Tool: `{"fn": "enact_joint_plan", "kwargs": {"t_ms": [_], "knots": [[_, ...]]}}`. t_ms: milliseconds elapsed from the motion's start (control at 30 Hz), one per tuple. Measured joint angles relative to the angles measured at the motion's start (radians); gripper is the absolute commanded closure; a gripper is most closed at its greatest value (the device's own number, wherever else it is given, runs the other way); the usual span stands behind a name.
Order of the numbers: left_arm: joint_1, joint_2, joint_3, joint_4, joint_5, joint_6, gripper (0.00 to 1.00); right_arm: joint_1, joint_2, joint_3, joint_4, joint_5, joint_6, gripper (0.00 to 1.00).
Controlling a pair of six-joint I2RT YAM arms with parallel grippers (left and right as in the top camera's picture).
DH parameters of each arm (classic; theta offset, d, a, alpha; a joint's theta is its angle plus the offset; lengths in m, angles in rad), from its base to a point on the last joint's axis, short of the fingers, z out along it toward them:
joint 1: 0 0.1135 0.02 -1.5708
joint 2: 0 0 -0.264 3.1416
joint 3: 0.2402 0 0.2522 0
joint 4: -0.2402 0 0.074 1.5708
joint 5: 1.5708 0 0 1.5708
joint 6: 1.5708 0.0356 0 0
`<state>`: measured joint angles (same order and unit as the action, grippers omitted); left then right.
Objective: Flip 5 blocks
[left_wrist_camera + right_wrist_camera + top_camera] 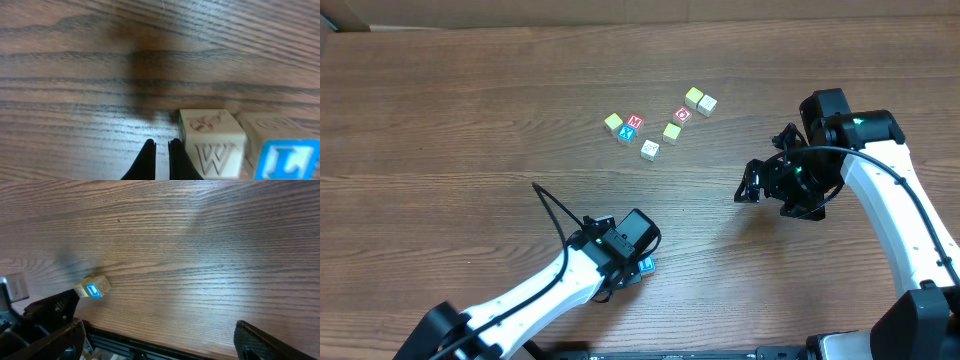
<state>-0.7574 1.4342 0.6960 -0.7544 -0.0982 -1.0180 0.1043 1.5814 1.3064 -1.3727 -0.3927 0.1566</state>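
While left fingers (146,160) sit closed beside half-cropped blocks (212,142), right fingers (255,342) gape wide.

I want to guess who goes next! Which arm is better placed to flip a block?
Probably left: the left gripper, shut, sits right beside the W block. The right gripper, open, hangs away from every block.

Three views: one fixed high, two on the wrists.

The overhead camera looks down at a slant on the desk (470,100). The left wrist camera sits low and very near it, looking past the left hand (161,145) at a blue L block (287,160) just right of its tips. The right wrist camera rides higher, looking past the right hand (156,325); the same block lies ahead, to its left. All three views share it.
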Motion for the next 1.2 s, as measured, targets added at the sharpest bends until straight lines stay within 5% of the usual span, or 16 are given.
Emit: {"fn": "enact_joint_plan", "kwargs": {"t_ms": [800,1033,1133,1200], "knots": [[0.0,0.067,-0.001,0.072,0.0,0.053,0.96,0.0,0.0,0.0,0.0,0.0,0.0,0.02],[0.0,0.055,0.011,-0.06,-0.034,0.052,0.96,0.0,0.0,0.0,0.0,0.0,0.0,0.0],[0.0,0.003,0.064,-0.134,-0.078,0.057,0.57,0.0,0.0,0.0,0.001,0.0,0.0,0.0],[0.0,-0.032,0.107,-0.132,-0.095,0.068,0.55,0.0,0.0,0.0,0.003,0.0,0.0,0.0]]}}
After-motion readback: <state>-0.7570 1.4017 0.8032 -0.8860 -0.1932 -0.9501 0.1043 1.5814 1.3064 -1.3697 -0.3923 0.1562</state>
